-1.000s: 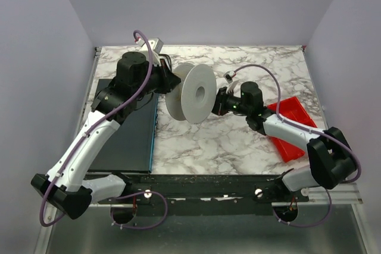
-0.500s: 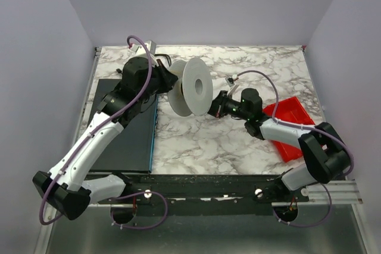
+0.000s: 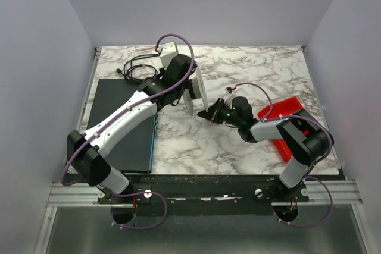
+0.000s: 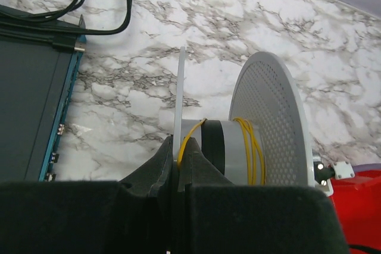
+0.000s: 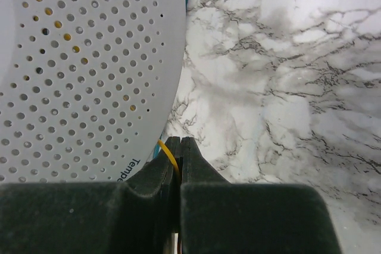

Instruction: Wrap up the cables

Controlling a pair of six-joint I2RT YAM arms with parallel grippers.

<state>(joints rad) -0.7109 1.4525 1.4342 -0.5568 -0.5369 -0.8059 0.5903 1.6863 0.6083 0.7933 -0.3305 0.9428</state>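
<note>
The white spool [image 4: 268,111] has perforated flanges and a grey hub, and it is held above the table. In the top view the spool [image 3: 199,90] shows edge-on. The thin yellow wire [image 4: 255,147] lies in a few turns on the hub, and one strand runs down to the near flange. My left gripper [image 4: 178,157] is shut on the thin near flange; it also shows in the top view [image 3: 189,100]. My right gripper [image 5: 180,150] is shut on the yellow wire [image 5: 167,150] just beside the spool's flange [image 5: 89,57]. In the top view my right gripper [image 3: 206,114] sits right of the spool.
A thicker black looped cord [image 3: 136,66] lies at the back left. A dark flat box [image 3: 122,126] with a blue edge lies on the left. A red tray [image 3: 287,118] lies at the right, under the right arm. The marble table [image 3: 208,147] has raised edges.
My left arm has swung right and turned the spool from face-on to edge-on. The black cord is now uncovered. My right gripper has moved left and nearer.
</note>
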